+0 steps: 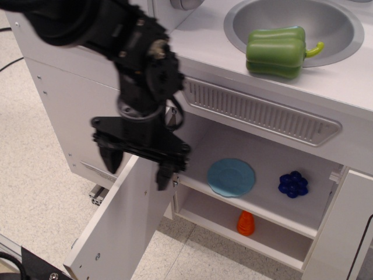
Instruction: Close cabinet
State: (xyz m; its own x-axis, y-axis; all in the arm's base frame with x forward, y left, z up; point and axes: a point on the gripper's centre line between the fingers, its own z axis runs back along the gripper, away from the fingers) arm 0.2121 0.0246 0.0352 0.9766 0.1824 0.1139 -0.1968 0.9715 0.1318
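Meanwhile, the black robot gripper (pixel 139 164) hangs with jaws spread and empty over the small squarish white cabinet door (pixel 125 221), which stands wide open at lower left. A steady push low on its outer face, sweeping toward the shelved compartment (pixel 256 204), should shut it cleanly.

White cabinet (pixel 125 224), black pincer (pixel 137 165), green pepper (pixel 276 52), blue plate (pixel 231 177), orange cone (pixel 246 223).
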